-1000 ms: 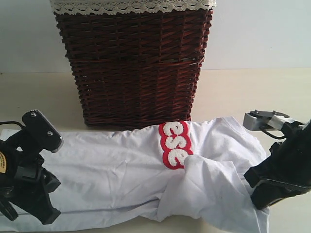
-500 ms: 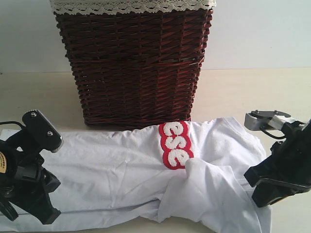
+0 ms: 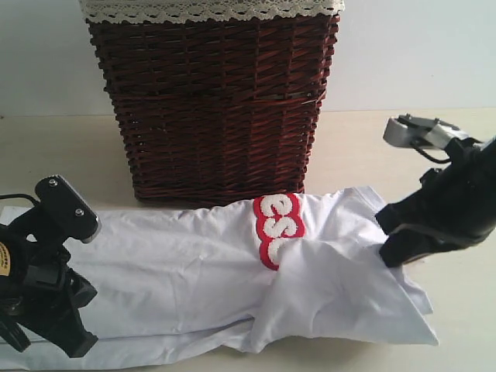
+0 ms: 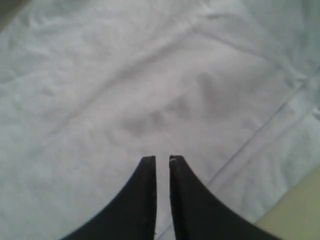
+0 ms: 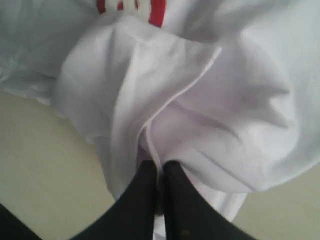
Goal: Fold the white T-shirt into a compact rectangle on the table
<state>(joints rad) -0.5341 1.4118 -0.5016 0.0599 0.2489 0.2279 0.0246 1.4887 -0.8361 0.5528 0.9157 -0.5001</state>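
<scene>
The white T-shirt (image 3: 178, 271) lies as a long band across the table (image 3: 372, 147) in front of the basket. Its red-outlined letters (image 3: 280, 229) show near the middle. My right gripper (image 3: 385, 252) is shut on a hemmed edge of the shirt (image 5: 225, 100) and holds that flap raised and taut above the table; the hem runs straight in between the fingers (image 5: 160, 167). My left gripper (image 3: 81, 345) sits low over the shirt's left end. Its fingers (image 4: 162, 159) stand with only a thin slit between them, over flat cloth (image 4: 150, 75), and nothing shows in the slit.
A tall dark wicker basket (image 3: 213, 101) with a lace-trimmed liner (image 3: 209, 9) stands just behind the shirt, almost touching it. Bare table shows to the right of the basket and behind my right arm. A pale wall closes the back.
My right gripper has risen and drawn back toward the basket with the shirt's edge, stretching the flap smooth; the flap now covers more of the letters. The left arm has not moved.
</scene>
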